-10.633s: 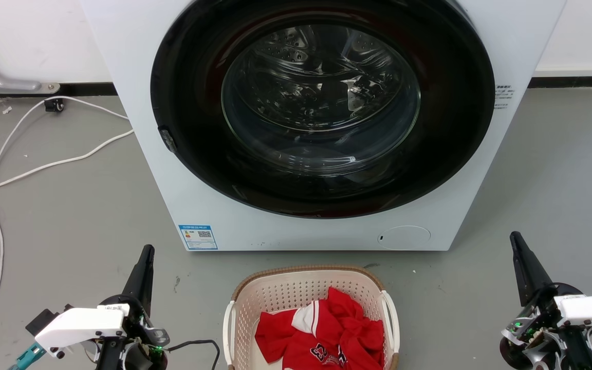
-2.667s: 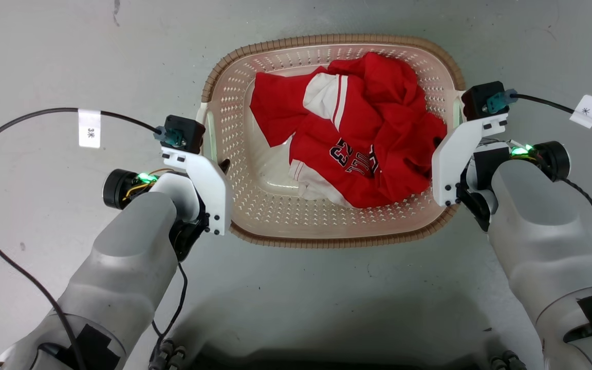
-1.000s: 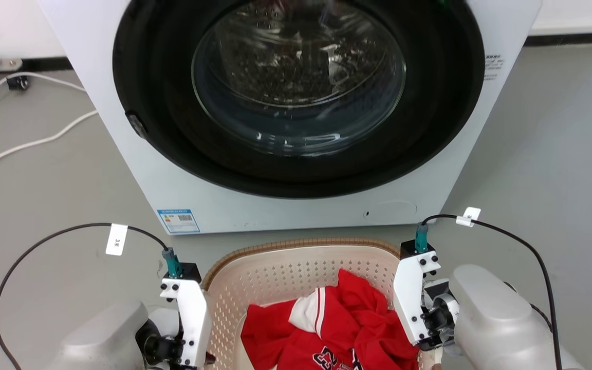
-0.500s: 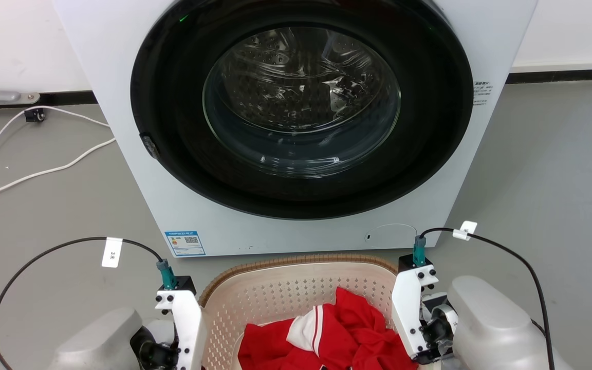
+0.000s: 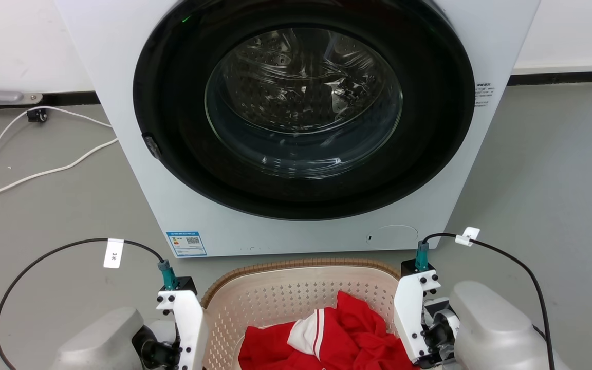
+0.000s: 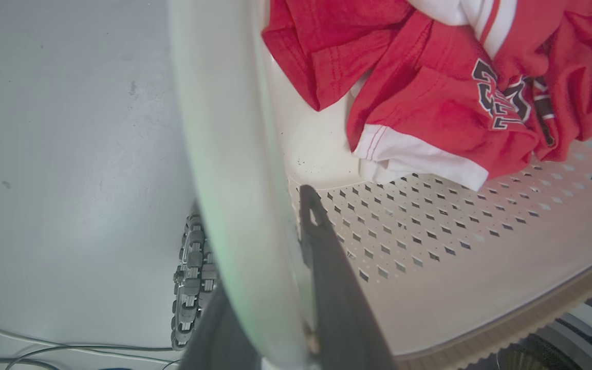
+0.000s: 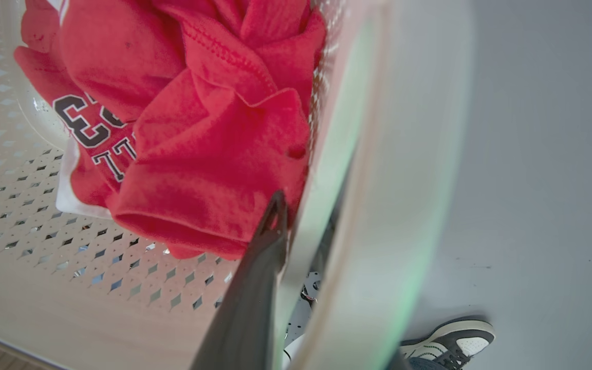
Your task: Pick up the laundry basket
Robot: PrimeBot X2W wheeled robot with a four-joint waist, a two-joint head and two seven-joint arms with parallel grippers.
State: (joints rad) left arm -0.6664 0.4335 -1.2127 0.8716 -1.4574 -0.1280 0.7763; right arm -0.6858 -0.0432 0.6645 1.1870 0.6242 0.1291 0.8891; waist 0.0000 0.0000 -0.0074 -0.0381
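The laundry basket (image 5: pixel 296 288), cream with perforated walls and a brown woven-look rim, hangs between my two arms at the bottom of the head view. A crumpled red and white jersey (image 5: pixel 327 336) lies in it. In the left wrist view my left gripper (image 6: pixel 270 226) is shut on the basket's white left handle (image 6: pixel 229 154), with one dark finger (image 6: pixel 327 257) inside the wall. In the right wrist view my right gripper (image 7: pixel 306 221) is shut on the white right handle (image 7: pixel 383 180), with one dark finger (image 7: pixel 262 257) against the jersey (image 7: pixel 198 154).
A white front-loading washing machine (image 5: pixel 491 61) with a closed round glass door stands just beyond the basket. White cables (image 5: pixel 44 169) trail over the grey floor at the left. A person's shoe (image 7: pixel 450 336) shows on the floor beneath the right handle.
Since 2.7 s ago both grippers keep their hold on the handles while the head view has swung up from above the basket to face the washing machine. Over the last half second little has shifted.
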